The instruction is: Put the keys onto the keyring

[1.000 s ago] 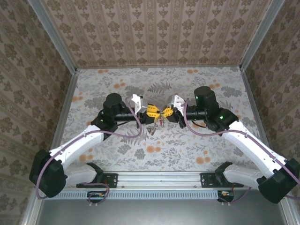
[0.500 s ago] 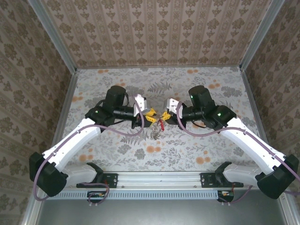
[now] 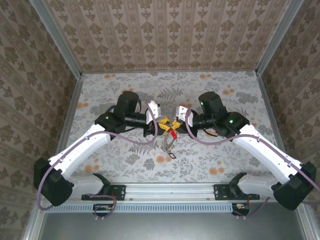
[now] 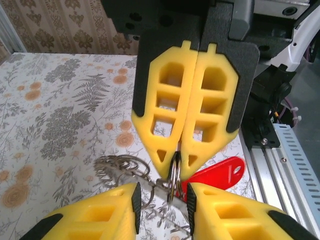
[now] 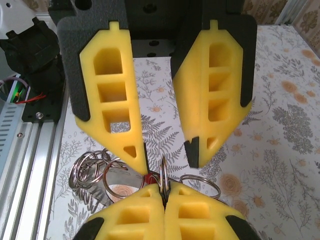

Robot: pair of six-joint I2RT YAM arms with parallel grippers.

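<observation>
Keys (image 3: 168, 142) had dropped lower than a second before, hanging from the keyring (image 5: 163, 178); the right gripper (image 5: 163, 189) clamped it, the left gripper (image 4: 162, 194) stood open around it.

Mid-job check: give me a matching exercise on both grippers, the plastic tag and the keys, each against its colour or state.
Column 1:
1. left gripper
2. right gripper
3. plastic tag
4. keys

Column 2:
A. red
B. fingers shut on the keyring
C. dull grey metal, in a bunch
D. fingers apart

Pairs: 1-D, 2-B, 3-A, 4-C
</observation>
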